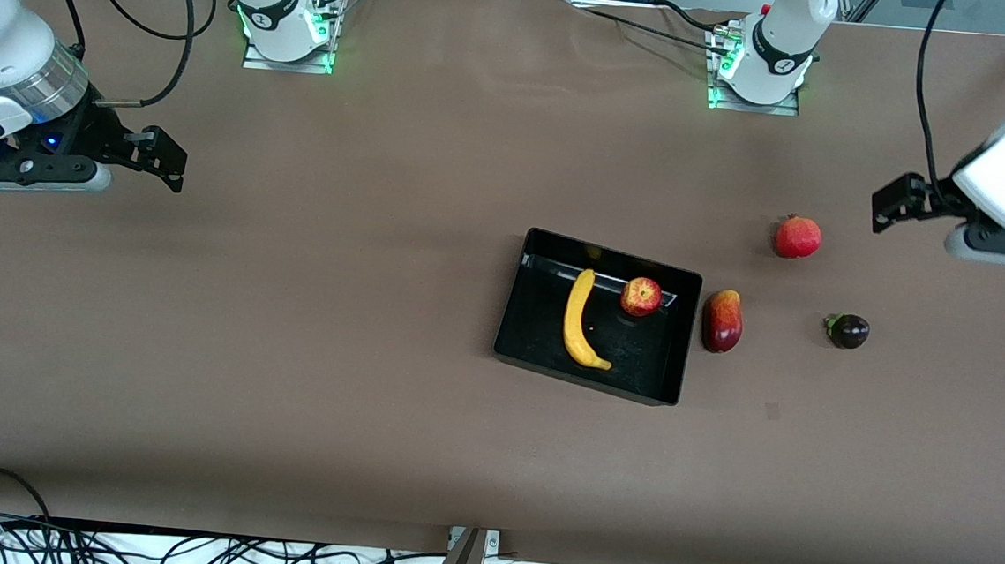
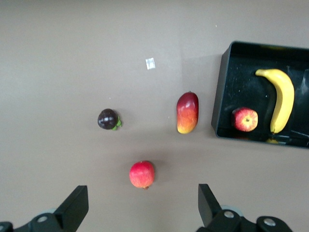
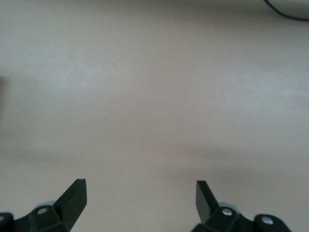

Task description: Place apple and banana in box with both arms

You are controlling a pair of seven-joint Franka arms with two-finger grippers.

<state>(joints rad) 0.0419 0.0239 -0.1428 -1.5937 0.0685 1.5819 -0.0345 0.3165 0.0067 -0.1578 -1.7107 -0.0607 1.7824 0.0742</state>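
- The right gripper [image 1: 157,156] hangs empty over bare table at the right arm's end, jaws spread wide; best it waits there.
- The banana [image 1: 582,321] and the apple [image 1: 640,296] lie in the box [image 1: 586,375], just beside each other. The task looks done.
- The left gripper [image 1: 893,203], also wide open and empty, hovers near the pomegranate [image 1: 797,237]; keep it off the spare fruit.

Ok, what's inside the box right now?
The box holds the banana and the apple, lying apart on its black floor. The mango lies outside, beside its wall. Only the floor under the two fruits is hidden.
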